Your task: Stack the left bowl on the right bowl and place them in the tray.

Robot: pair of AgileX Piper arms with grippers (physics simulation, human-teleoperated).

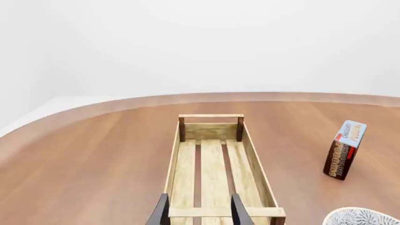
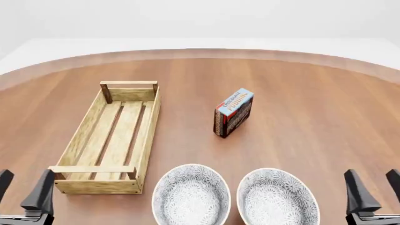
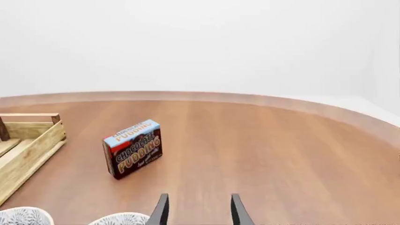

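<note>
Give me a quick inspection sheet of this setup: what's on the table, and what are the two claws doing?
Surface: round brown wooden table, bare between items.
Job's things: left bowl and right bowl side by side, unstacked, near the front edge; tray empty, on the left.
Clutter: pudding box standing upright behind the bowls.
Grippers: left gripper and right gripper both open, holding nothing.
Cables: nothing seen.
Surroundings: plain white backdrop.

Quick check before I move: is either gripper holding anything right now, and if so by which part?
Nothing is held. The left gripper and right gripper are both open and empty; both bowls, left bowl and right bowl, sit untouched on the table.
</note>
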